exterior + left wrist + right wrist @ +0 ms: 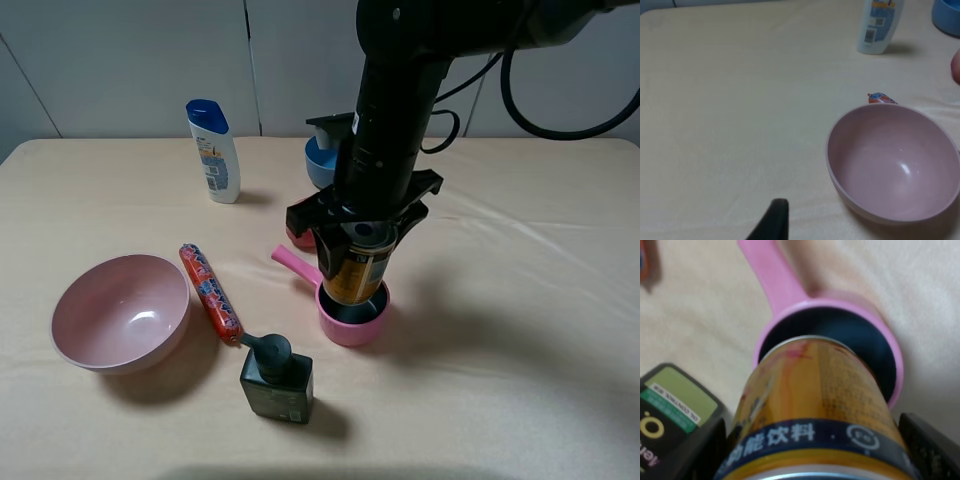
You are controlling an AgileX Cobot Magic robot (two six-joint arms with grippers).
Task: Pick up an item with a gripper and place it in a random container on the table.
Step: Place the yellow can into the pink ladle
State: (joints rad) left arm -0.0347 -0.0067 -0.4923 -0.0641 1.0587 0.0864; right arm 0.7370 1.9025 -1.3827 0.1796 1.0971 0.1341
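My right gripper (355, 235) is shut on the tin can (356, 268), which has a yellow-orange and dark label. It holds the can upright with the can's lower end at the rim of the small pink saucepan (352, 320). The saucepan's long handle (297, 263) points to the back left. In the right wrist view the can (815, 410) fills the foreground over the saucepan's dark inside (860, 340), with a black finger (932, 450) on each side. Of my left gripper, only one black fingertip (774, 222) shows, over bare cloth.
A large pink bowl (120, 312) sits at the front left. Beside it are a red sausage pack (210, 292) and a dark green pump bottle (275, 378). A white shampoo bottle (213, 150) and a blue bowl (322, 160) stand at the back.
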